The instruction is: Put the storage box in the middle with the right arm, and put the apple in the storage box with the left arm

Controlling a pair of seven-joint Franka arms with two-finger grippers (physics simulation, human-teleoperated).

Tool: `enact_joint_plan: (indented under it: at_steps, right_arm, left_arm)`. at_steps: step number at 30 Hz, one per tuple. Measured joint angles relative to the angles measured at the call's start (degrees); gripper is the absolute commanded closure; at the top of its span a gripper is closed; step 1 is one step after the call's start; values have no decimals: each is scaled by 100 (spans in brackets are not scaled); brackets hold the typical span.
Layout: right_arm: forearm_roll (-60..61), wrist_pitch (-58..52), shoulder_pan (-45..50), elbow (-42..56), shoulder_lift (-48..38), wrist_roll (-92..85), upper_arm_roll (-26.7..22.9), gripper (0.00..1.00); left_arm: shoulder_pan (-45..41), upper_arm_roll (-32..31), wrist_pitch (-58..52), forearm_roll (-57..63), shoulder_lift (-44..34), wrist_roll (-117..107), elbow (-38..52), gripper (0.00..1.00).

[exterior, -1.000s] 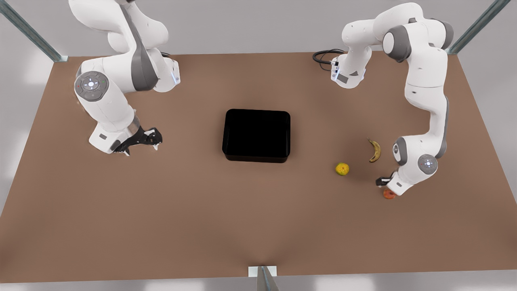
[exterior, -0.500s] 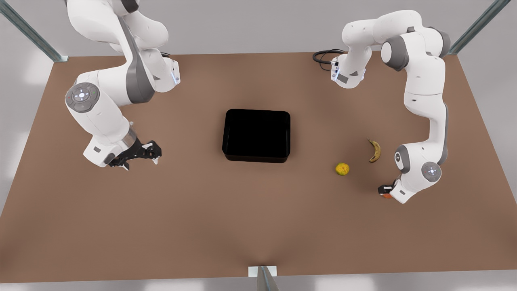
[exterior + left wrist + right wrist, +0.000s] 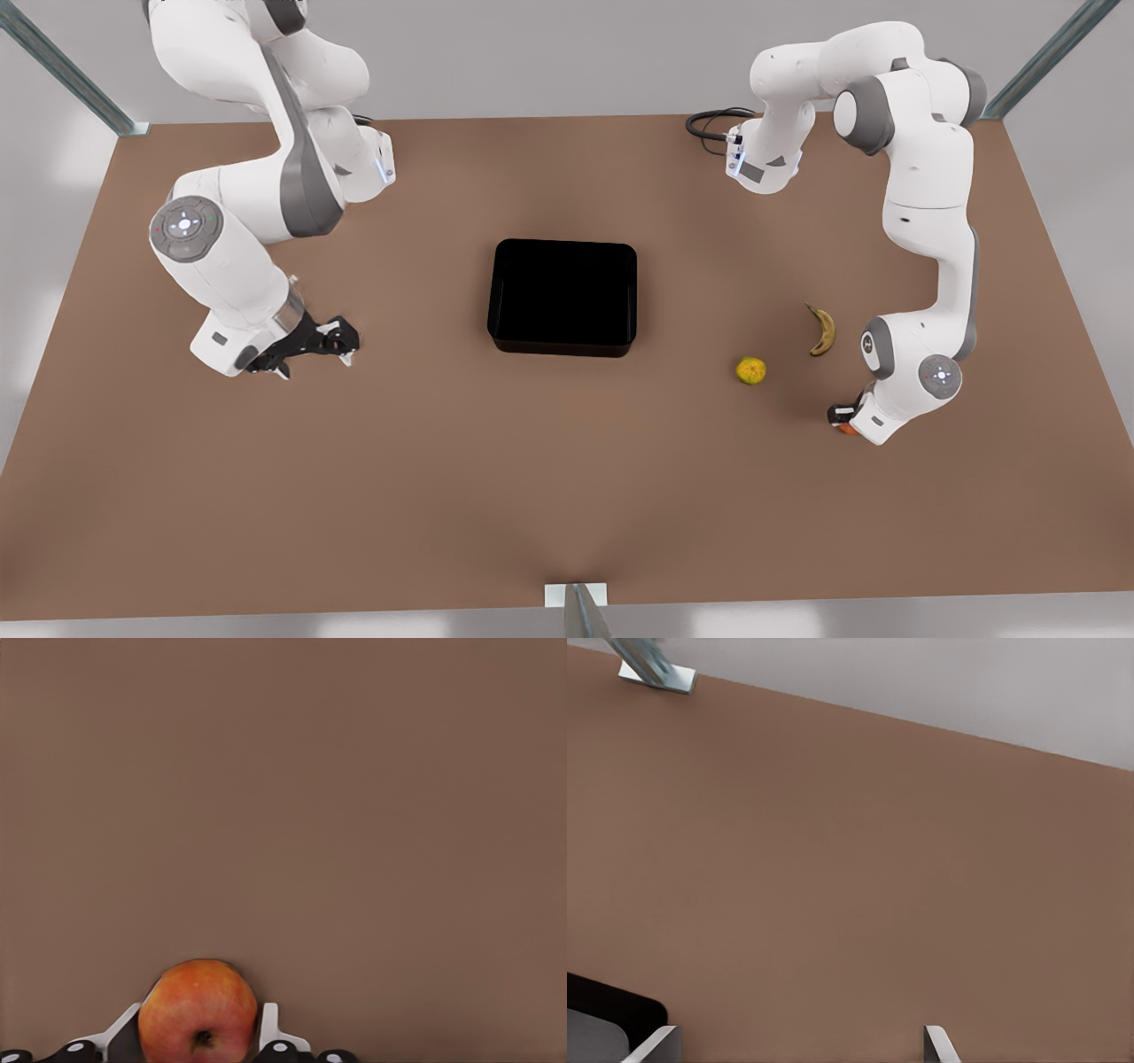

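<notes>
Black storage box centred already — left jaws straddling apple, unlifted; right jaws open, empty.

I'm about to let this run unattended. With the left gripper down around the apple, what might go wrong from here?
1. The left gripper straddles the apple, but a finger shows a slight gap, so the round fruit may slip or roll on lifting.
2. The banana and yellow fruit lie between the apple and the storage box; a low carry might knock them.
3. The right gripper waits open, off the box's other side, apparently out of the way.
</notes>
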Motion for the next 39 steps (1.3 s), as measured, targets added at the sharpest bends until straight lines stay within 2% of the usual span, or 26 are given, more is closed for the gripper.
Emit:
enact_joint_plan:
  at_steps: [14, 20, 24, 28, 31, 36, 37, 39]
  right_arm:
    - [2, 5, 46, 0, 118, 15, 4, 0]
    - [2, 9, 79, 0, 127, 18, 4, 0]
    - [1, 9, 53, 0, 127, 18, 4, 0]
    - [2, 0, 96, 0, 122, 18, 21, 0]
    - [2, 0, 82, 0, 127, 18, 21, 0]
    - [2, 7, 65, 0, 135, 18, 21, 0]
    - [2, 7, 64, 0, 148, 18, 21, 0]
    - [2, 9, 64, 0, 162, 18, 21, 0]
  left_arm:
    - [17, -3, -83, 173, -86, -38, -2, 35]
    - [-86, -45, -338, 324, -594, -276, -329, 33]
    - [-476, -74, -540, 247, -1243, -590, -710, 33]
    - [-1361, -65, -869, -20, -1889, -1474, -1046, 32]
    - [-2414, -22, -1101, -442, -2370, -2473, -1300, 32]
    - [-3807, 13, -956, -1158, -2319, -3619, -1248, 31]
    - [-4139, 215, -866, -1298, -2234, -3667, -1201, 31]
    - [-5735, 1656, -827, -1685, -2017, -3665, -1102, 31]
